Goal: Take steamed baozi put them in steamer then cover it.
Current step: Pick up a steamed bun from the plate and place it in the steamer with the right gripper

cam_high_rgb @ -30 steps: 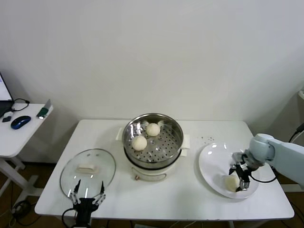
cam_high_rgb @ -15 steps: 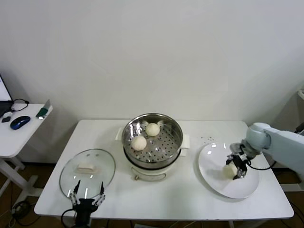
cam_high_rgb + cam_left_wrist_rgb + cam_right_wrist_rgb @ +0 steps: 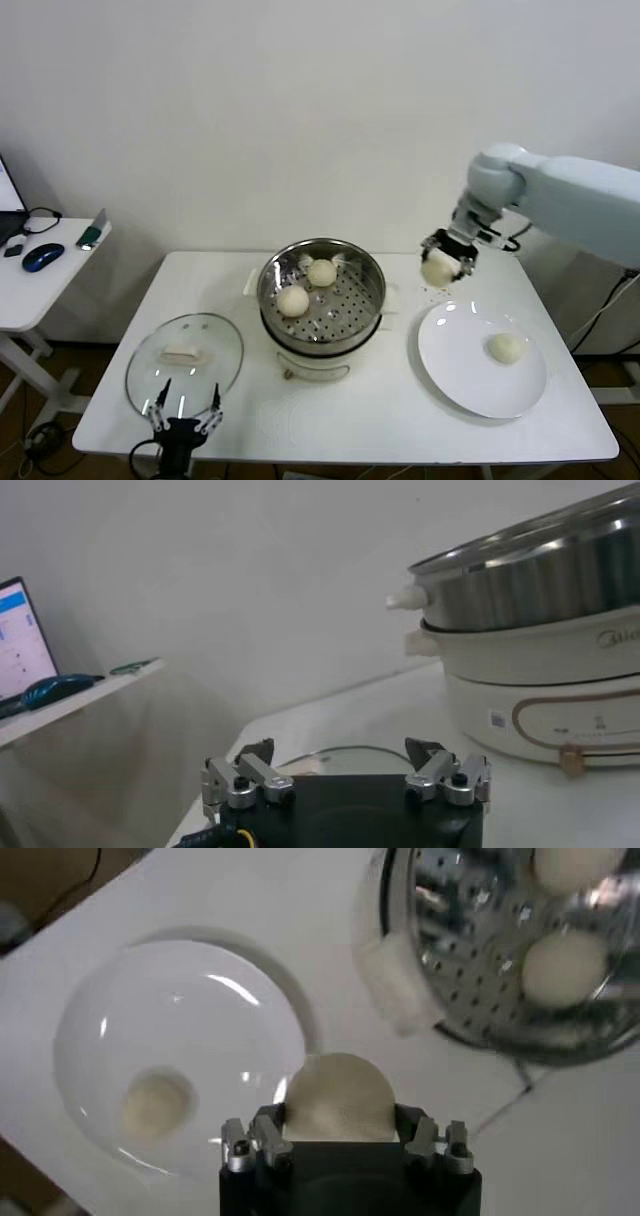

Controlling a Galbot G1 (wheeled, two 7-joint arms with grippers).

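Observation:
My right gripper [image 3: 441,262] is shut on a cream-white baozi [image 3: 437,269] and holds it in the air between the steamer and the white plate; the bun fills the jaws in the right wrist view [image 3: 335,1098]. The shiny steel steamer [image 3: 322,262] stands at the table's middle with two baozi [image 3: 293,300] [image 3: 322,272] on its perforated tray. One more baozi [image 3: 506,347] lies on the white plate [image 3: 455,350]. The glass cover [image 3: 185,355] with its white handle lies flat at the front left. My left gripper [image 3: 183,420] is open and empty just in front of the cover.
A side table [image 3: 40,280] with a mouse and other small items stands at the far left. The steamer's white side handle [image 3: 395,983] lies between the pot and the plate. The wall runs close behind the table.
My right gripper closed on a baozi on the plate, lifted it and carried it up and left toward the steamer. One baozi stays on the plate. The left arm has not moved.

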